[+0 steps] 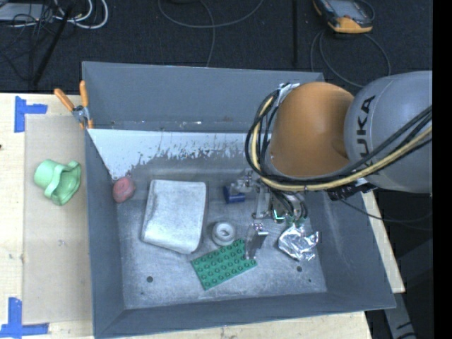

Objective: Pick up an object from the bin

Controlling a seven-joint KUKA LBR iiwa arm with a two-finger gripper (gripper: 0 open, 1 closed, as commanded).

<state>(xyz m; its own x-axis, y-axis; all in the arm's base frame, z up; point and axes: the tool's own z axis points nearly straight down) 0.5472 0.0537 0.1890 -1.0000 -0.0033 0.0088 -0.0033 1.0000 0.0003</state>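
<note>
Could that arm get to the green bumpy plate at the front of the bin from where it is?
Probably yes. The gripper hangs right at the right corner of the green plate. Nothing lies on the plate, and the small round grey thing and crumpled foil sit beside it, not over it.

Robotics lab: KUKA arm point(395, 133) over grey metal bin point(212, 83), cables point(95, 0) trailing on dark floor point(141, 37).

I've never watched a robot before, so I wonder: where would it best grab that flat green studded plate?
Probably from straight above, pinching the green studded plate across its narrow width, on the two long edges. It lies flat on the bin floor, so only its thin edges offer a hold.
</note>
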